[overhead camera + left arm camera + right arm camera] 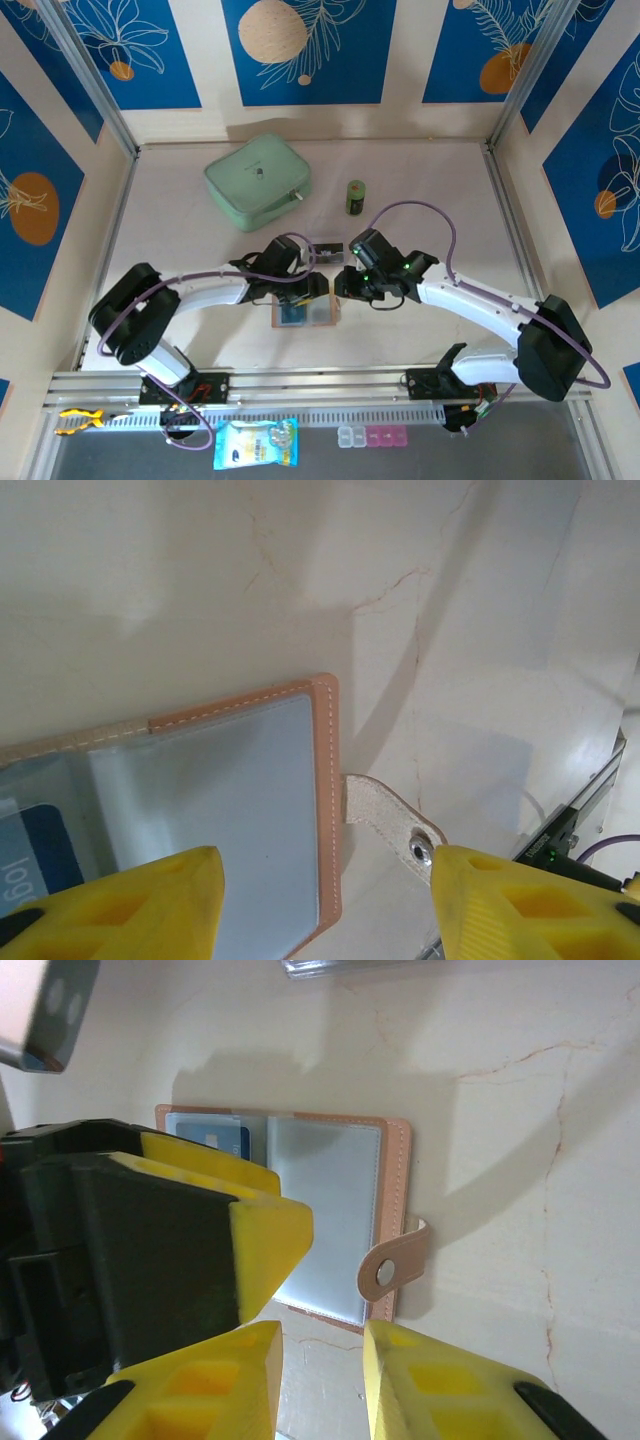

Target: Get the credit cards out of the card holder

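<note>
Tan-brown leather bifold card holder [330,1210] lies open on the pale tabletop [420,180], near centre, a blue plastic credit card [228,1140] in its left pocket. Left tool [328,870] hovers above, fingers apart, empty. Right tool [322,1350], just right, stands slightly apart, empty.

Pale sideways letters resembling "logo" stand on the blue credit card [50,845]. Nothing else can be read.

Open card holder [320,1210], blue card [225,1140] inside
</note>
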`<state>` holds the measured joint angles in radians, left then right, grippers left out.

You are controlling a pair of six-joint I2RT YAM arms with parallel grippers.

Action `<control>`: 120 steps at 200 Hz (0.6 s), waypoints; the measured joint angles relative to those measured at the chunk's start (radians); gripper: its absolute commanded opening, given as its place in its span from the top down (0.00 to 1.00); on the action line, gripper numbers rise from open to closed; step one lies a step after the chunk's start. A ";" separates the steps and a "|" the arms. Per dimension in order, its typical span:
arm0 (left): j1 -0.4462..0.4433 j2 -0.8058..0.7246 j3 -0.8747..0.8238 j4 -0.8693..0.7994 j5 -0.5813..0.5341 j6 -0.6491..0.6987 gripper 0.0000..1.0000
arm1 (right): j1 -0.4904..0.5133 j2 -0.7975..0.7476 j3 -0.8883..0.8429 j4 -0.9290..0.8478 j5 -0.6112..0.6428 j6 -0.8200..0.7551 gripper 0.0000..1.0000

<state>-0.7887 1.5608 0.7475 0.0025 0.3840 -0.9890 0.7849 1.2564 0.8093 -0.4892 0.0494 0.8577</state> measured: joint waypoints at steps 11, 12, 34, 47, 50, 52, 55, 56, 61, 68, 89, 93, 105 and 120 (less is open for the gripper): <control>0.007 -0.018 -0.006 -0.002 -0.002 0.001 0.44 | 0.000 0.010 0.000 0.003 -0.001 0.000 0.72; 0.008 -0.021 -0.007 -0.002 -0.002 0.001 0.44 | 0.000 0.010 0.000 0.002 -0.002 0.000 0.72; 0.026 -0.070 -0.037 -0.002 -0.005 0.003 0.45 | 0.000 0.033 0.006 0.005 -0.007 0.000 0.72; 0.040 -0.101 -0.061 -0.005 -0.011 0.003 0.46 | 0.002 0.056 0.016 0.006 -0.011 0.000 0.72; 0.043 -0.108 -0.066 -0.008 -0.012 0.003 0.46 | 0.003 0.063 0.020 0.007 -0.012 0.000 0.72; 0.046 -0.113 -0.069 -0.010 -0.013 0.003 0.47 | 0.004 0.066 0.021 0.007 -0.012 0.000 0.72; 0.050 -0.118 -0.074 -0.012 -0.014 0.003 0.47 | 0.005 0.072 0.025 0.008 -0.013 0.000 0.72; 0.050 -0.120 -0.076 -0.013 -0.014 0.003 0.47 | 0.005 0.075 0.027 0.009 -0.013 0.000 0.72; 0.057 -0.131 -0.084 -0.018 -0.016 0.004 0.48 | 0.008 0.085 0.033 0.010 -0.015 0.000 0.72; 0.066 -0.148 -0.097 -0.023 -0.019 0.005 0.48 | 0.013 0.098 0.042 0.010 -0.017 0.000 0.72; 0.089 -0.201 -0.135 -0.040 -0.030 0.012 0.50 | 0.028 0.145 0.076 0.019 -0.027 0.000 0.72; 0.093 -0.213 -0.142 -0.046 -0.032 0.014 0.51 | 0.031 0.154 0.082 0.021 -0.031 0.000 0.72; 0.103 -0.243 -0.162 -0.062 -0.041 0.018 0.52 | 0.040 0.183 0.102 0.029 -0.035 -0.001 0.72; 0.115 -0.279 -0.187 -0.077 -0.049 0.023 0.56 | 0.052 0.220 0.128 0.034 -0.042 -0.001 0.72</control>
<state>-0.6735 1.2816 0.5610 -0.0742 0.3347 -0.9665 0.8371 1.4769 0.9375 -0.4549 0.0071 0.8566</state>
